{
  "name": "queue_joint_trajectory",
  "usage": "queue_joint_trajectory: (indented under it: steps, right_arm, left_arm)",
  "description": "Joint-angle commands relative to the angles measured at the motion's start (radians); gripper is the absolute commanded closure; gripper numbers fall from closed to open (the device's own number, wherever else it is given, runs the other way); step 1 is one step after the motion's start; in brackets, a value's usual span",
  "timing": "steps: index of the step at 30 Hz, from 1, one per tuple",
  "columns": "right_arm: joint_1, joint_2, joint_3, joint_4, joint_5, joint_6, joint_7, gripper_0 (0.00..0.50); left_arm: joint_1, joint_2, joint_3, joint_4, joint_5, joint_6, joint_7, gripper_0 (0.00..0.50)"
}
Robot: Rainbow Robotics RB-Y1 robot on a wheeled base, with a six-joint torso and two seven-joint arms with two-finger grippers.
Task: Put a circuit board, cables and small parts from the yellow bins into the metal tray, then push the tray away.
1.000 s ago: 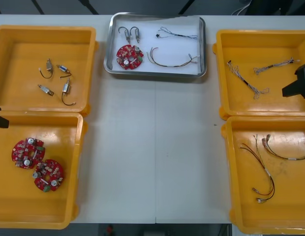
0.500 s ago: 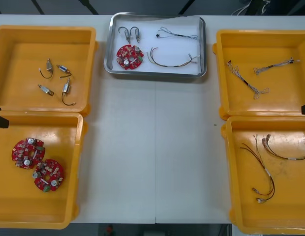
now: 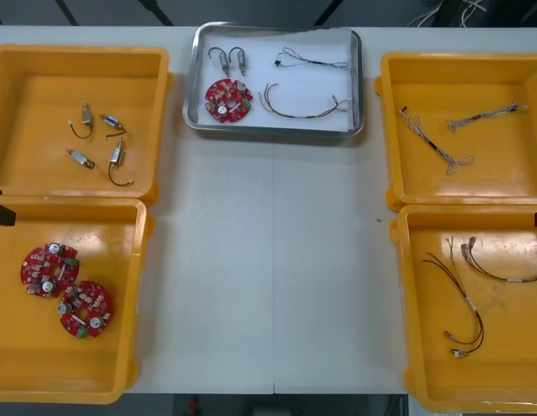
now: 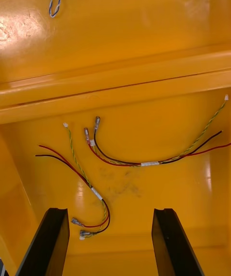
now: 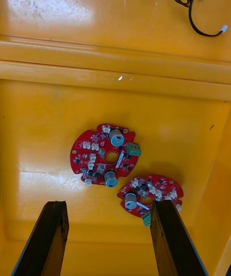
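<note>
The metal tray [image 3: 274, 131] lies at the table's far middle, white inside. It holds a red circuit board [image 3: 228, 99], two small metal parts [image 3: 227, 59], a black cable [image 3: 313, 61] and a red and yellow cable [image 3: 303, 107]. My right gripper [image 4: 109, 211] hangs open above the near right yellow bin [image 3: 405, 303], over two red and yellow cables [image 4: 149, 163]. My left gripper [image 5: 108, 204] is open above the near left yellow bin [image 3: 139, 286], with two round red boards [image 5: 106, 155] just beyond its fingertips. Each gripper holds nothing.
The far left bin [image 3: 78, 54] holds several small metal parts [image 3: 100, 143]. Twisted blue and white cables [image 3: 433, 143] lie in the far right bin [image 3: 463, 62]. Bare table stretches between the bins, in front of the tray. Both arms sit at the front view's side edges.
The right arm has drawn back from over the far right bin to the front view's right edge, above the near right bin. The left arm and the tray have not moved.
</note>
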Motion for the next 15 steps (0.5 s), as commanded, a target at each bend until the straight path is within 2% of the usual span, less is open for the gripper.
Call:
queue_joint_trajectory:
  steps: [1,6,15]
  right_arm:
    - [0.019,0.007,0.025,-0.035,0.040,-0.017,0.080,0.000]
    - [0.019,0.009,0.056,-0.041,0.063,-0.033,0.086,0.000]
    - [0.022,0.015,0.063,-0.041,0.062,-0.036,0.101,0.000]
  left_arm:
    - [0.014,0.044,0.023,-0.017,-0.009,0.000,-0.039,0.000]
    - [0.014,0.044,0.023,-0.017,-0.009,0.000,-0.039,0.000]
    - [0.014,0.044,0.023,-0.017,-0.009,0.000,-0.039,0.000]
